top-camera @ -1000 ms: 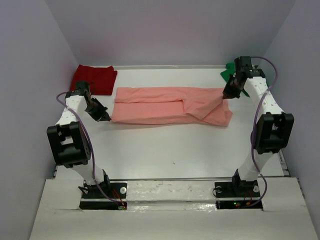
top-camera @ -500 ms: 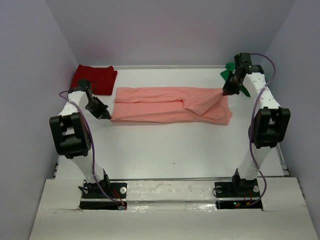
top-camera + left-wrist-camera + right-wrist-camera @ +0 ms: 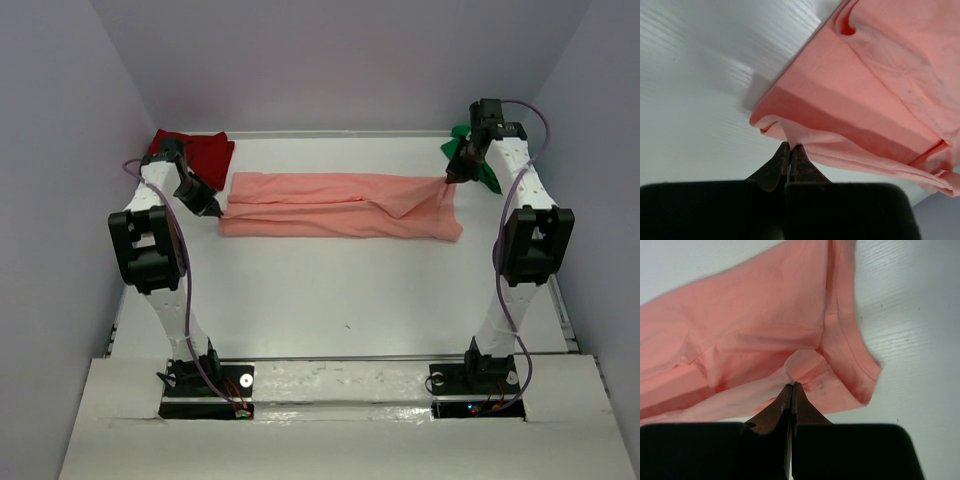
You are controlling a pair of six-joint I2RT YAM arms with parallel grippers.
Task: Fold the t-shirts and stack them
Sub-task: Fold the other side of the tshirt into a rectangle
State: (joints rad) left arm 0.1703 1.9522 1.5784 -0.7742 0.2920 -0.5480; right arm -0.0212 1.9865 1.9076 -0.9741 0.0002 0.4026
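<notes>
The salmon-pink t-shirt (image 3: 340, 205) lies as a long folded band across the far middle of the white table (image 3: 330, 290). My left gripper (image 3: 211, 210) is shut on its left end, and a pinch of pink cloth (image 3: 790, 135) sits between the closed tips (image 3: 790, 146). My right gripper (image 3: 451, 178) is shut on the right end, lifted a little; the pink fabric (image 3: 765, 350) bunches right at its tips (image 3: 791, 386). The dark red t-shirt (image 3: 200, 155) sits at the far left corner. The bright green t-shirt (image 3: 480, 165) is at the far right, mostly hidden behind the right arm.
Grey walls close in on the left, back and right. Both arm bases (image 3: 205, 385) stand at the near edge.
Both grippers have moved toward the back of the table with the shirt's ends. The lower flap at the right has been pulled up, so the pink shirt is now a narrower, straighter band.
</notes>
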